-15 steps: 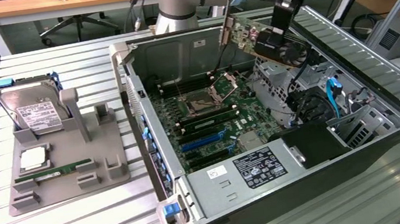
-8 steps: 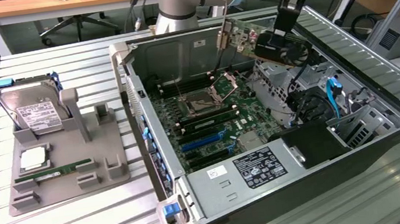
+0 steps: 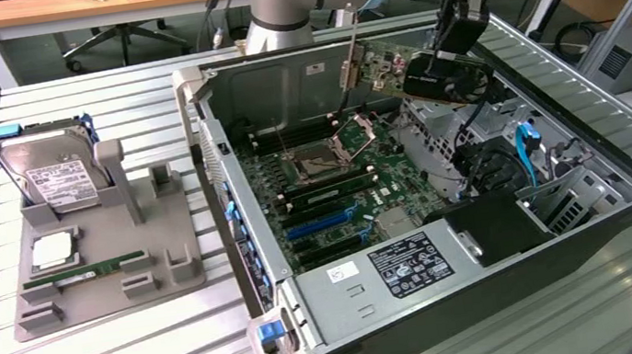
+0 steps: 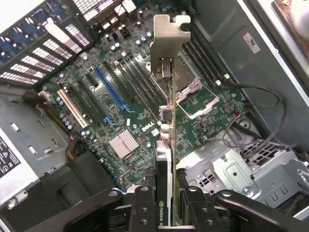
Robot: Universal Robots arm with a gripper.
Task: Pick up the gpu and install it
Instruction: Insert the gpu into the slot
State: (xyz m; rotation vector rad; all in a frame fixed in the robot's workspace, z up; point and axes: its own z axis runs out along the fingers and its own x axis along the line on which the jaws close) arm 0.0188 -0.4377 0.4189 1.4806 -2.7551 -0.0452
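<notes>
While the open computer case (image 3: 206, 165) lies on its side below me, motherboard (image 3: 336, 188) bared, I hold the gpu (image 3: 402, 81) in the air above it, on edge, with its silver bracket toward the rear wall. My claw (image 4: 166, 195) pinches the card's upper edge. The carry is in hand, I judge; seating calls for lining its edge with the blue expansion slot (image 4: 110, 92).

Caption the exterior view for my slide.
The gripper holds the graphics card in the air above the motherboard of the open computer case.
</notes>
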